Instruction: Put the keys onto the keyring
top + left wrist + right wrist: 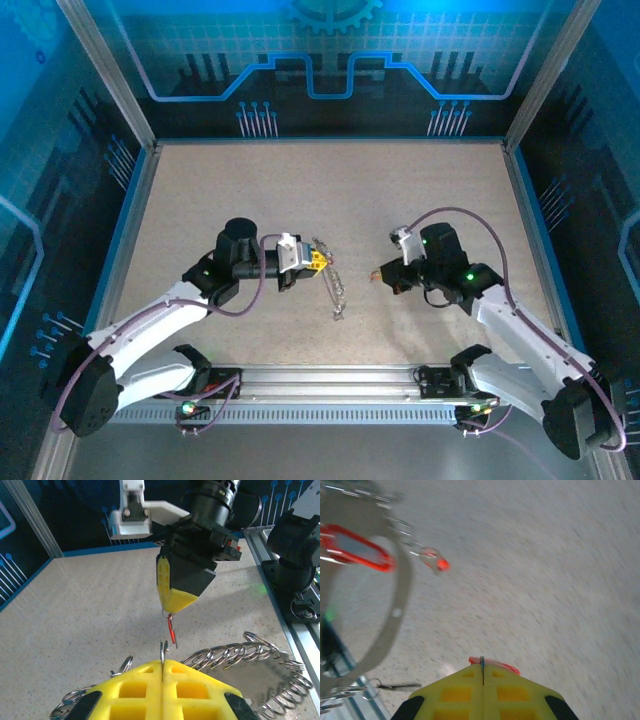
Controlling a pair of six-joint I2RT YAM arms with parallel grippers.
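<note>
Left gripper (162,676): jaws closed, pinching a thin wire loop of the keyring (332,284) at the ring's far end. The rest of the ring trails off as a coil in the air, back toward the arm bases.

Right gripper (171,611): jaws closed on a key (172,629). It hangs below the tips with its red part showing, just beyond the pinched wire and not touching it.

My read of the step: thread this key onto the ring.

To do it well:
- Find the ring's open end first; can't make it out from here.
- Line up the key's hole with the wire, not the blade.
- Feed in slowly along the wire.
- Left only holds the ring rigid.

Risks: the key swivels in the pads, or the wire springs aside on contact. Don't let go until the key is seated past the split.
</note>
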